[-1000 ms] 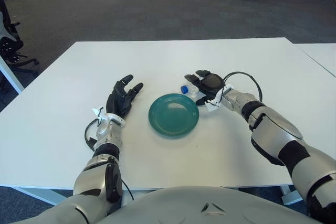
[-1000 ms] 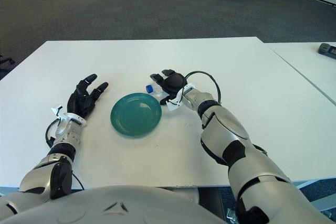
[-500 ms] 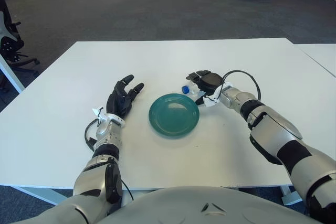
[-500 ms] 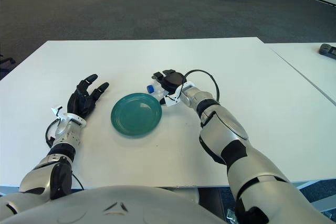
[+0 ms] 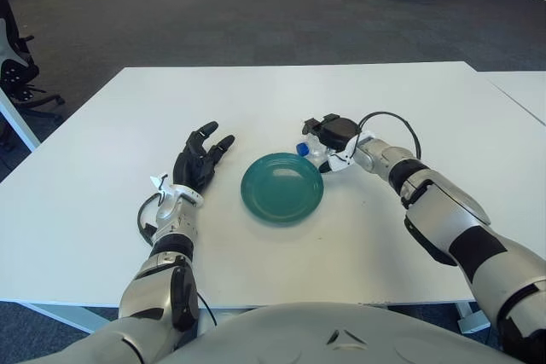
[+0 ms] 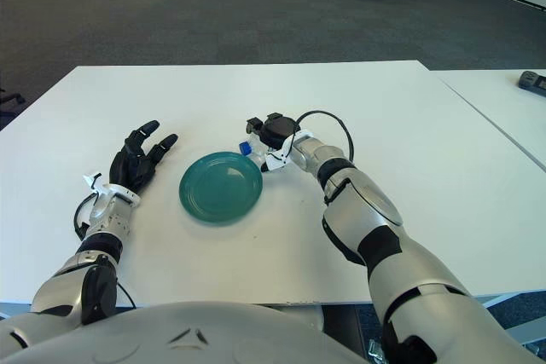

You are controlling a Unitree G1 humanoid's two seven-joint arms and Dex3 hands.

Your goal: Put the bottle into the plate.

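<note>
Left hand (image 5: pixel 198 162) shows nearest, at the near-left of the table (image 5: pixel 102 168), fingers spread and relaxed, nothing in its grasp. It is idle, left of the plate, with bare white surface between the two.

Plate (image 5: pixel 281 187): round, teal-green, nothing in it. It sits between the two hands, to the right of the left hand and just below-left of the right hand. Its upper right rim lies close under the right hand's fingers.

Right hand (image 5: pixel 328 136) sits just beyond the plate's far right edge, wrist and forearm trailing off to the right, a black cable looping over the wrist. Fingers are curled down over the bottle (image 5: pixel 309 150), closing around it. The bottle is small and clear with a blue cap; the cap pokes out from the hand's left side, pointing toward the plate. The body is mostly hidden under the palm. The bottle still rests on the table. It is outside the plate, right at the rim.

Beyond the table: grey carpet, boxes and dark cases along the far wall.
</note>
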